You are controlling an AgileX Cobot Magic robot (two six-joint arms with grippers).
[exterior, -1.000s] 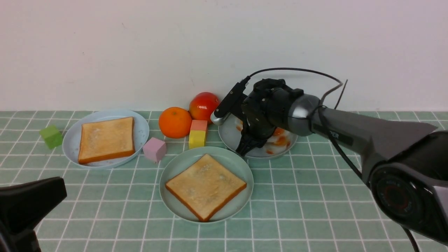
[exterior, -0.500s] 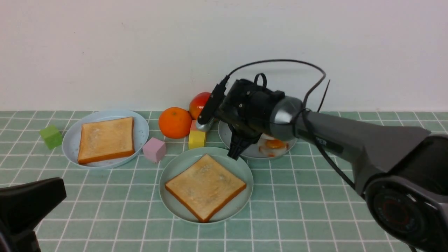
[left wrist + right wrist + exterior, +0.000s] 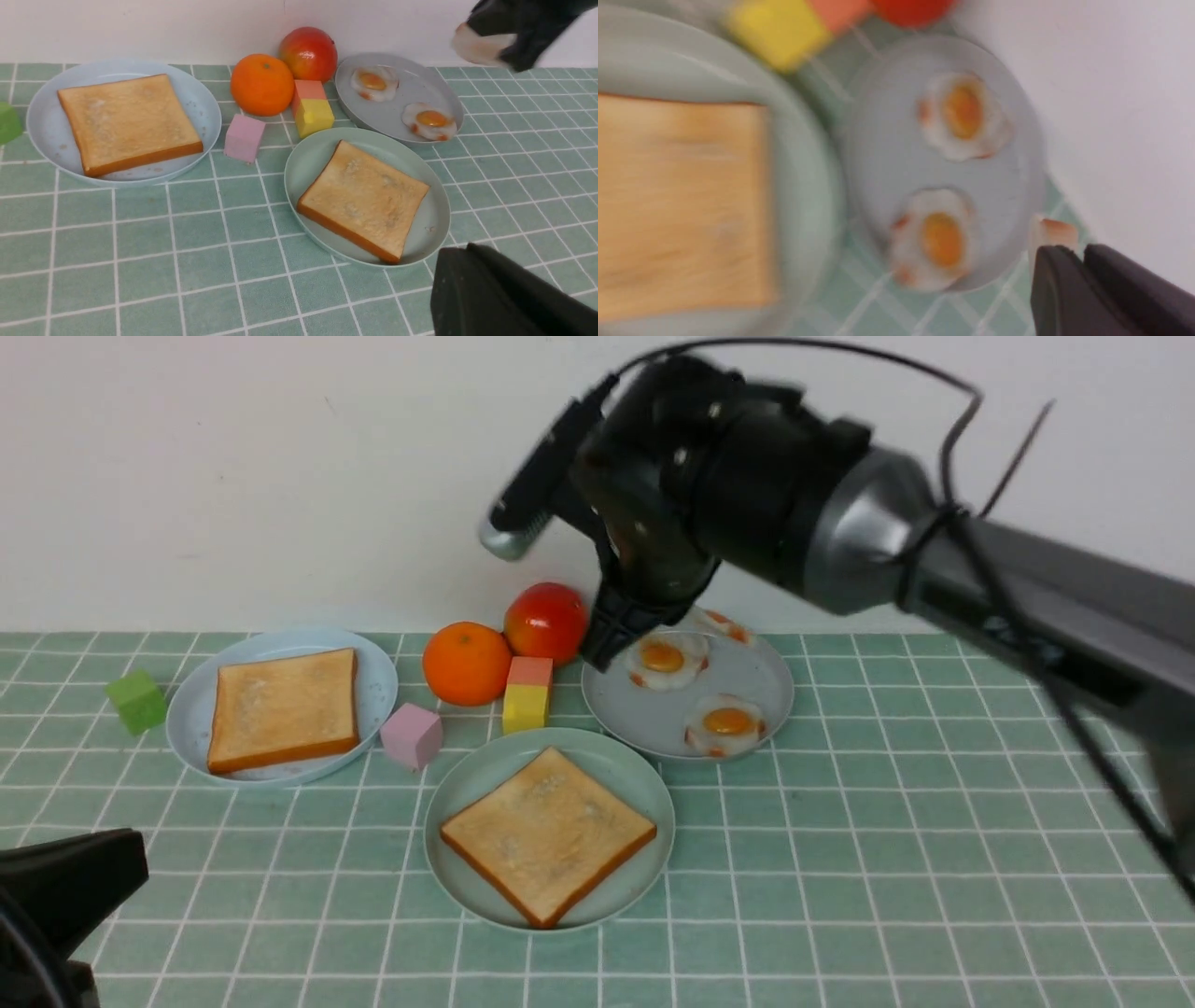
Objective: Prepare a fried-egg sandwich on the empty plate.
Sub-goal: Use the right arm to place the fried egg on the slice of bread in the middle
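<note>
Surface: green-and-white checked tablecloth (image 3: 840, 859), with a plain pale wall (image 3: 233, 476) behind it.
Landmark: round mint-green plastic plate (image 3: 464, 786) with a low rim, in the near middle of the cloth.
On the landmark: one square golden toast slice (image 3: 549, 831) with a darker orange-brown crust, lying flat with a corner toward the robot.
Left of the mint-green plate: round pale blue plate (image 3: 373, 695) carrying a second toast slice (image 3: 283, 707). A small green cube (image 3: 137, 700) sits past it.
Behind the mint-green plate: pink cube (image 3: 413, 735), then a yellow block (image 3: 527, 707) with a coral block (image 3: 531, 670) right behind it. Farther back are a round orange (image 3: 467, 663) and a red apple (image 3: 544, 619).
Behind and right of the mint-green plate: round grey plate (image 3: 766, 686), rims very close. It holds two white toy fried eggs, one farther back (image 3: 665, 659) and one nearer (image 3: 726, 721).
Right gripper (image 3: 1066, 254): hangs high above the grey plate. Its fingers are pinched narrow on what looks, through the blur, like a third fried egg (image 3: 476, 43), pale with a browned edge.
Left gripper (image 3: 460, 261): high and to the near left of the mint-green plate, jaws closed together on nothing.
</note>
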